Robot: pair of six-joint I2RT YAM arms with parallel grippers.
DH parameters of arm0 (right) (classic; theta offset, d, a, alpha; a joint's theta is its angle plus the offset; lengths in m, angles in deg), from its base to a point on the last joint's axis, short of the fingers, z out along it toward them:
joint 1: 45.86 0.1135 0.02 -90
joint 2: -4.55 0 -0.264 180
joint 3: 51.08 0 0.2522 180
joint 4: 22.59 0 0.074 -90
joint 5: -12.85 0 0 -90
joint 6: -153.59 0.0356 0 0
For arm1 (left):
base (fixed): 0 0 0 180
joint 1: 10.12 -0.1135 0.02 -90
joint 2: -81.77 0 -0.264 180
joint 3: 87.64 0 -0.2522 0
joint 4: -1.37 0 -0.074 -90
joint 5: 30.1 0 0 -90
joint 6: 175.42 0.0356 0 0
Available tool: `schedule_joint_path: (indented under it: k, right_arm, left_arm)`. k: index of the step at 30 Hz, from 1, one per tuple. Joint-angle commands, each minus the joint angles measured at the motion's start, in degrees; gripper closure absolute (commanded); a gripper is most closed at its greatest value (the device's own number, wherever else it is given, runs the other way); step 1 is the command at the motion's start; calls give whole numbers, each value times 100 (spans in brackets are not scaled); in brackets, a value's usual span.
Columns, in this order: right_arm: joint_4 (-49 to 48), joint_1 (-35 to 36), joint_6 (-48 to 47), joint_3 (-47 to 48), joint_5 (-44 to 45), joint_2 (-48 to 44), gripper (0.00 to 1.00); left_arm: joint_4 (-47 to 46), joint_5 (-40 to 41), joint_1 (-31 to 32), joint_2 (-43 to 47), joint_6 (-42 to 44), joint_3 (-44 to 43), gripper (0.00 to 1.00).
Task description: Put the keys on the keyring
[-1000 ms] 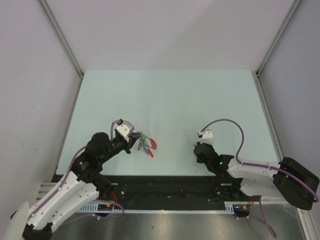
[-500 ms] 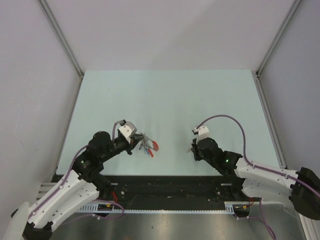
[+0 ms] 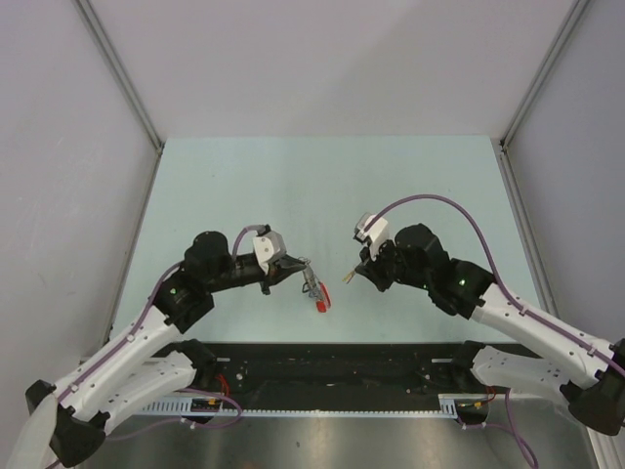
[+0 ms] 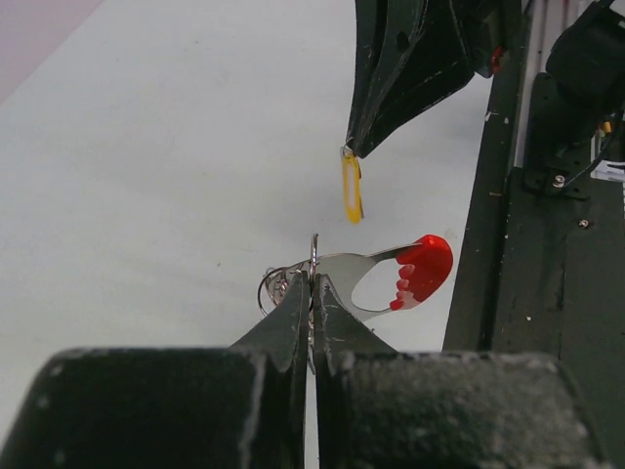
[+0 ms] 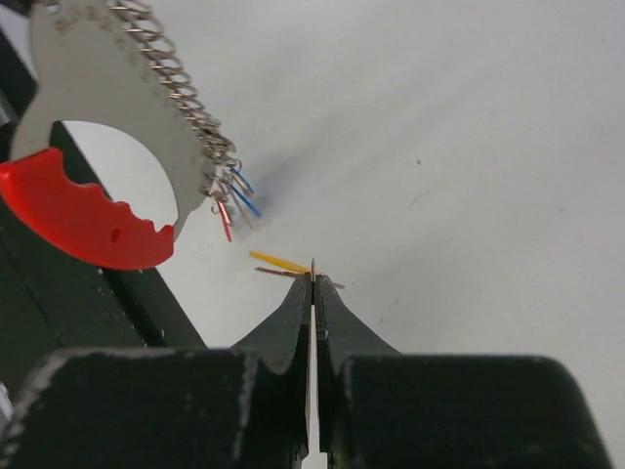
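Your left gripper [image 4: 312,293] pinches the keyring [image 4: 342,269], flat metal with 1 red curved tip; your right gripper [image 5: 312,281] clamps 1 yellow-headed key [image 4: 351,186] over the matte pale-green table [image 3: 322,186].

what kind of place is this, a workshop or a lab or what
Most likely a robot lab test cell: a bare pale table boxed in by plain white panels on metal rails, with a left arm and right arm bolted at its near edge, trailing loose cabling.
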Motion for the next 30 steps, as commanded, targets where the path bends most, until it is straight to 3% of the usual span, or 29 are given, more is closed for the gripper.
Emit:
schedule_joint_path:
  k: [1,12,30]
  right_arm:
    - [678,-176,-994,605,-957,65,100]
    - [670,-28,-1655,1116,-1969,65,100]
    - [415,1009,-2288,1398,-1337,540,100]
  left_arm:
    - [-359,-746,-38,-254,625,-542,100]
    - [-25,-1352,-38,-535,1197,-560,100]
    - [318,-2029,-38,-650,1505,-323,100]
